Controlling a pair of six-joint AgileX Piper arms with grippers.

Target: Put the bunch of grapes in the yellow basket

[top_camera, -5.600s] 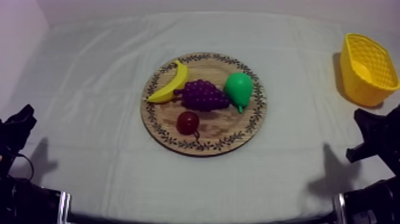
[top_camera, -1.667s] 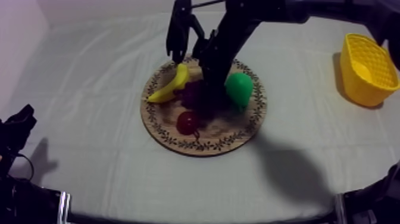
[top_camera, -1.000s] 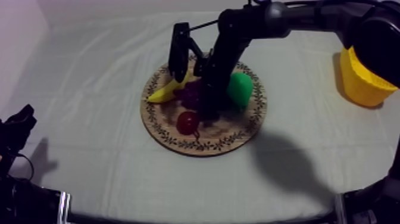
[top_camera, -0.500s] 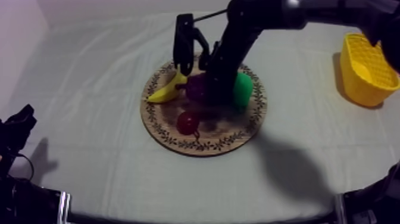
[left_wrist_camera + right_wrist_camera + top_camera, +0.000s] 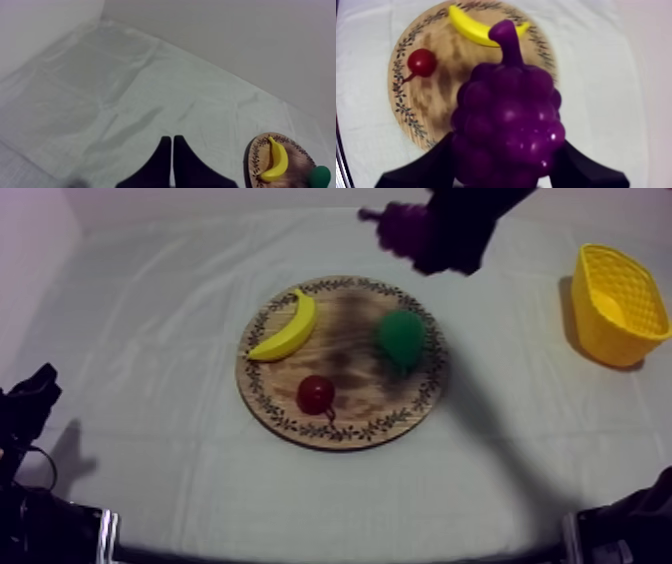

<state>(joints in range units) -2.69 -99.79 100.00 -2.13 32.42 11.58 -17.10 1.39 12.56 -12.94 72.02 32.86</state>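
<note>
Lifted the bunch of grapes (image 5: 508, 115) clear of the wooden board (image 5: 345, 328) since half a second ago; now holds it in the air beyond the board's far rim. Grips it with the right gripper (image 5: 506, 167), black fingers (image 5: 431, 167) clamped on both sides of the bunch. Rests the left gripper (image 5: 172, 150) low at its own side, fingers pressed together on nothing. Leaves banana (image 5: 287, 328), pear (image 5: 402, 338) and small red fruit (image 5: 316, 394) on the board. Pick-up done, by the look of it; still to do: carry across to the yellow basket (image 5: 600, 328), well apart at the right, and release inside.
</note>
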